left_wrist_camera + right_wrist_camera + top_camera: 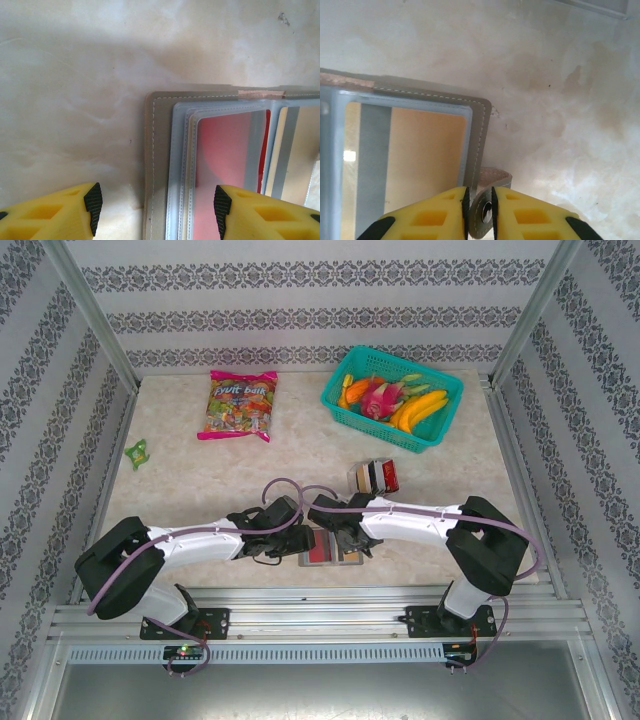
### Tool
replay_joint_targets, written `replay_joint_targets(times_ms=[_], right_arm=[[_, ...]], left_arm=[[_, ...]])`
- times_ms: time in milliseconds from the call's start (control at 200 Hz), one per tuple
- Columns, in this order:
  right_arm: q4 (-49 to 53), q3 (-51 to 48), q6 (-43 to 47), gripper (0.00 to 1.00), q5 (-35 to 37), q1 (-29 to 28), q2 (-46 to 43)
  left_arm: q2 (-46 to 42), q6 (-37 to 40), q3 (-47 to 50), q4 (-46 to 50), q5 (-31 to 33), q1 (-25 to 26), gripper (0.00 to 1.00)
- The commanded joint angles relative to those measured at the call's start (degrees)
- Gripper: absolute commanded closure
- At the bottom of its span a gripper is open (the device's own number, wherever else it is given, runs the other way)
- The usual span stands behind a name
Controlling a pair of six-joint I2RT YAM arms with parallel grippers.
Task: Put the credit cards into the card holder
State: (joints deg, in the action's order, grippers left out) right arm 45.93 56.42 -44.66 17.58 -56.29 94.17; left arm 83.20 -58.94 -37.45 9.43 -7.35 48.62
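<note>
Open holder and loose cards, with both grippers at the holder. The holder (161, 160) is lying flat and unfolded at the near edge of the table (200, 480), between the two grippers, and a red card (225, 150) is showing behind one clear sleeve. The cards (375, 477) are sitting in a small stack farther back, well apart from the holder. The left gripper (156, 205) is hanging with its fingers spread, straddling the holder's left border and holding nothing. The right gripper (480, 212) is poised at the snap tab (495, 176) that is projecting from the holder's right edge, with its fingers nearly pressed together. The holder is probably behaving as a light, limp thing with pliable sleeves. It is likely to skate on the smooth table when a card is pushed in, so the tab is offering a sound anchor if it is pulled rather than pushed. The cards are presumably thin, stiff and slick, so they are best taken across their long edges, one at a time.
</note>
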Motion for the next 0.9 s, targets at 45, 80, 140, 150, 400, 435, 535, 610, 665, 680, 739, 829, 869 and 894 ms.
replay_joint_targets(times_ms=[45, 80, 140, 150, 400, 435, 535, 610, 665, 680, 739, 829, 869, 894], right_arm=[[1.78, 1.85, -0.20, 0.75, 1.71, -1.00, -0.19], [1.62, 1.77, -0.17, 0.76, 1.59, -1.00, -0.06], [1.54, 1.68, -0.30, 0.79, 1.36, -1.00, 0.24], [1.53, 1.67, -0.33, 0.79, 1.39, -0.97, 0.27], [2.14, 1.41, -0.65, 0.74, 1.94, -1.00, 1.33], [2.21, 1.56, -0.54, 0.74, 2.10, -0.98, 1.53], [2.47, 1.88, -0.20, 0.74, 2.28, -0.99, 1.99], [2.41, 1.94, -0.12, 0.76, 2.26, -1.01, 2.16], [2.60, 2.07, -0.20, 0.78, 2.51, -1.01, 2.10], [2.63, 1.99, -0.23, 0.78, 2.54, -0.95, 2.02], [2.54, 1.78, -0.09, 0.80, 2.52, -1.02, 1.57], [2.68, 1.83, -0.11, 0.80, 2.54, -1.01, 0.94], [2.76, 1.77, -0.03, 0.81, 2.48, -0.99, 0.68], [2.75, 1.76, -0.11, 0.82, 2.50, -0.98, 0.45]], left_arm=[[-0.89, -0.48, 0.73, -0.66, -0.28, -0.63, 0.37], [-0.85, -0.49, 0.77, -0.81, -0.20, -0.64, 0.37], [-0.82, -0.56, 0.70, -0.80, -0.29, -0.63, 0.37], [-0.77, -0.50, 0.69, -0.83, -0.29, -0.63, 0.37], [-0.76, -0.48, 0.71, -0.65, -0.47, -0.63, 0.37], [-0.77, -0.48, 0.68, -0.71, -0.56, -0.68, 0.37], [-0.78, -0.43, 0.63, -0.67, -0.56, -0.63, 0.37], [-0.84, -0.49, 0.60, -0.71, -0.60, -0.65, 0.37], [-0.84, -0.49, 0.62, -0.70, -0.59, -0.63, 0.37], [-0.92, -0.52, 0.63, -0.69, -0.56, -0.63, 0.37], [-0.86, -0.50, 0.66, -0.67, -0.56, -0.63, 0.37], [-0.87, -0.48, 0.70, -0.69, -0.56, -0.64, 0.37], [-0.88, -0.48, 0.69, -0.66, -0.57, -0.64, 0.37], [-0.86, -0.48, 0.68, -0.71, -0.56, -0.64, 0.37]])
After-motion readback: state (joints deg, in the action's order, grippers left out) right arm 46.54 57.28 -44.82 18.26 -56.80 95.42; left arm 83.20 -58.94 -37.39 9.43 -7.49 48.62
